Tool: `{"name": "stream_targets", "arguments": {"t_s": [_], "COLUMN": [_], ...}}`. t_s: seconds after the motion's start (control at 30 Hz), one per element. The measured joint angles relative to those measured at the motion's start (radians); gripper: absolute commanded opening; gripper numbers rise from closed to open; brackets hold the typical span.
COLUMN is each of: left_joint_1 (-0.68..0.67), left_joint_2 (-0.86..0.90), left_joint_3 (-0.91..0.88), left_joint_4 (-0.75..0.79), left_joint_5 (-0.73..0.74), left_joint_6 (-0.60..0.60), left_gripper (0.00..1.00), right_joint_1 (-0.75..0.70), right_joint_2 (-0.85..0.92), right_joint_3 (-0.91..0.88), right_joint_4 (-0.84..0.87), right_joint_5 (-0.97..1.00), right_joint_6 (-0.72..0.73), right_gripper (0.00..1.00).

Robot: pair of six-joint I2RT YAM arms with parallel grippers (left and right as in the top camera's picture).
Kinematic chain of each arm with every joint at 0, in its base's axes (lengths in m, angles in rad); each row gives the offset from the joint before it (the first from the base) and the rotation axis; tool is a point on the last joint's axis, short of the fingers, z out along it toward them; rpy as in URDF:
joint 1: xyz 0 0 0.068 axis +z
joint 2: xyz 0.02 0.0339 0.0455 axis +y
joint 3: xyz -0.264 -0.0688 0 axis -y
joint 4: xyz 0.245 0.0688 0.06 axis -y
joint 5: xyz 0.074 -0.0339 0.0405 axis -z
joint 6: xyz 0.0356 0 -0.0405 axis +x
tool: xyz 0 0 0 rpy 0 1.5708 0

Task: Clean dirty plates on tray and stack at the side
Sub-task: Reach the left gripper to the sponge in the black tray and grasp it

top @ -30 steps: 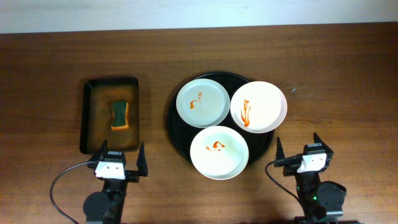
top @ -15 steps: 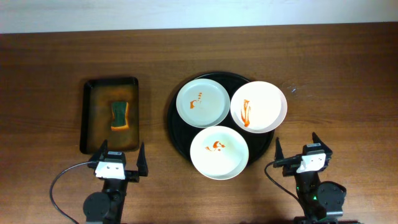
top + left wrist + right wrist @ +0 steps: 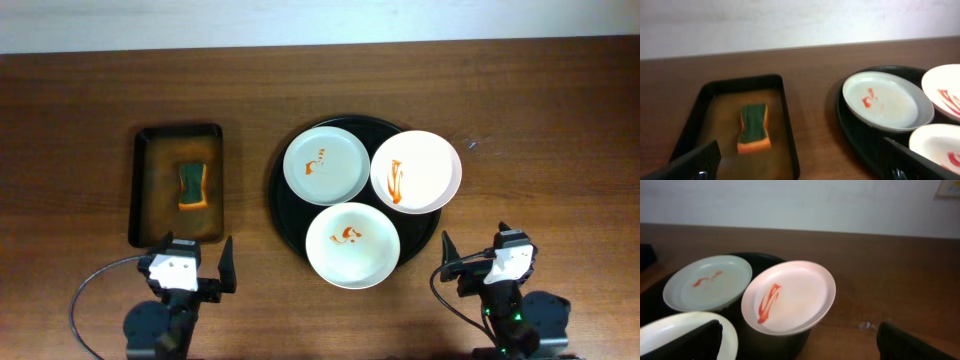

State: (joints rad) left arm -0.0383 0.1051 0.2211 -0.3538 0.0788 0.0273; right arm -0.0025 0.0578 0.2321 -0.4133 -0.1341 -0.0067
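Note:
Three white plates with orange-red smears sit on a round black tray [image 3: 285,215]: one at the back left [image 3: 326,166], one at the back right [image 3: 416,171], one at the front [image 3: 352,244]. A green and orange sponge [image 3: 191,185] lies in a rectangular black tray [image 3: 140,190] on the left; it also shows in the left wrist view [image 3: 754,127]. My left gripper [image 3: 192,264] is open and empty in front of the sponge tray. My right gripper [image 3: 480,262] is open and empty at the front right of the round tray.
The table is dark wood [image 3: 540,120]. A small shiny speck [image 3: 471,144] lies on it right of the plates. A pale wall runs along the table's far edge.
Both arms have drawn back slightly toward the front edge. The plates and the sponge have not moved.

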Motion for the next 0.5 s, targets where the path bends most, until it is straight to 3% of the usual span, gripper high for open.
{"name": "stream_targets", "arguments": {"t_s": [0.3,0.5], "left_joint_1": [0.000,0.000], "left_joint_2": [0.444,0.761], "left_joint_3": [0.312,0.629], "left_joint_4": [-0.151,-0.418], "left_joint_5": [0.000,0.000], "left_joint_6": [0.003,0.004], "left_gripper": [0.99,0.99], "right_joint_1": [0.000,0.000], "right_joint_2": [0.367,0.756], "right_joint_3": [0.328,0.650], "right_joint_4": [-0.258,-0.510], "right_joint_5": [-0.007,-0.007], "right_joint_6": [0.034,0.036], "right_gripper": [0.99,0.99]}}
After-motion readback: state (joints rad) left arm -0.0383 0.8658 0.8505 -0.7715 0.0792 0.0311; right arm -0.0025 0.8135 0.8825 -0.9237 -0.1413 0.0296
